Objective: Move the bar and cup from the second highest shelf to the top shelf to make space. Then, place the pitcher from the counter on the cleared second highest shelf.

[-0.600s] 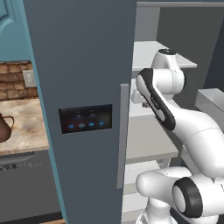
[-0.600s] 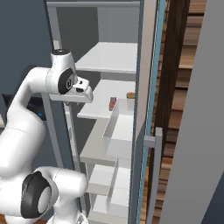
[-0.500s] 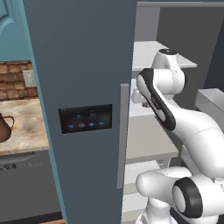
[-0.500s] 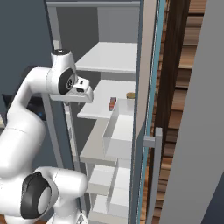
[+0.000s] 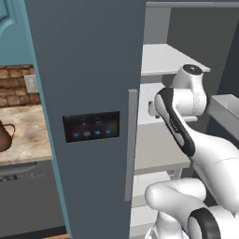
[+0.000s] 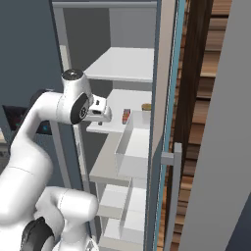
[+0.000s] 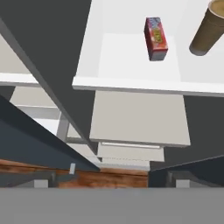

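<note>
On the second highest shelf [image 7: 131, 65] lies the red bar [image 7: 155, 38] [image 6: 126, 116], and the tan cup [image 7: 210, 28] [image 6: 146, 106] stands upright beside it near the shelf's right side. My gripper [image 6: 101, 121] [image 7: 111, 179] hovers open just outside the front left edge of that shelf [image 6: 117, 105], short of the bar, with nothing between its fingers. Above is the top shelf [image 6: 127, 63] [image 5: 170, 58], bare where it shows. The brown pitcher [image 5: 3, 136] stands on the counter [image 5: 25, 140] at the far left of the left base view.
The tall cabinet's grey door [image 5: 88, 93], with a dark control panel [image 5: 91, 127], stands open between the counter and the shelves. A grey bin [image 6: 135, 142] sits on the inside of the right door. The other door's edge [image 6: 164, 98] bounds the shelves on the right.
My hand has eased a little lower and closer to the second highest shelf. The bar, cup and pitcher have not moved.
</note>
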Available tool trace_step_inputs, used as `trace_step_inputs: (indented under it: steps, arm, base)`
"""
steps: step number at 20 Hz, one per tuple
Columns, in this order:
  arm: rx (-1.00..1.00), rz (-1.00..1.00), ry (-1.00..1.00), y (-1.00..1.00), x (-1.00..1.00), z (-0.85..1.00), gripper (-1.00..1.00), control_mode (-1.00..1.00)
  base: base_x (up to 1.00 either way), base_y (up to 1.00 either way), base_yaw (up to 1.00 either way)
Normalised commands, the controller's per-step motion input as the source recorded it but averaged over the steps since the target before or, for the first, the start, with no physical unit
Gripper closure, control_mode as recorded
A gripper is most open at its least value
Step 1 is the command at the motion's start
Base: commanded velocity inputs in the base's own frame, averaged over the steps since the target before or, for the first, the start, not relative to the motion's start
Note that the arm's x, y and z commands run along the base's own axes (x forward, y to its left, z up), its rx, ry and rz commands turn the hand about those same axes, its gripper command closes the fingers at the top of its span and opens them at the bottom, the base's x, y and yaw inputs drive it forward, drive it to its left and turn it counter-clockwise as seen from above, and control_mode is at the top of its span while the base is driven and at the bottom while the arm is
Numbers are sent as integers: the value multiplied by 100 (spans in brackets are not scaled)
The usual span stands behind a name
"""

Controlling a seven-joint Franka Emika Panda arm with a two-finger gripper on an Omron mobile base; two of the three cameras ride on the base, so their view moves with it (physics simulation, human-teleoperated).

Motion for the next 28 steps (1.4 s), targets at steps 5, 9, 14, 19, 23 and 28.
trace_step_inputs:
  steps: [5,9,14,19,23,28]
  arm:
    - [0,0,-15,-21,0,-32,-100,-100]
    - [0,0,-2,-21,10,-20,-100,-100]
    - [-1,0,-1,-17,10,-4,-100,-100]
    - [-2,0,0,-9,24,0,-100,-100]
    - [-7,0,0,0,32,-4,-100,-100]
    - [-7,0,0,0,48,-15,-100,-100]
  base:
    - [0,0,0]
    - [0,0,0]
    - [0,0,0]
    - [0,0,0]
    - [0,0,0]
    - [0,0,0]
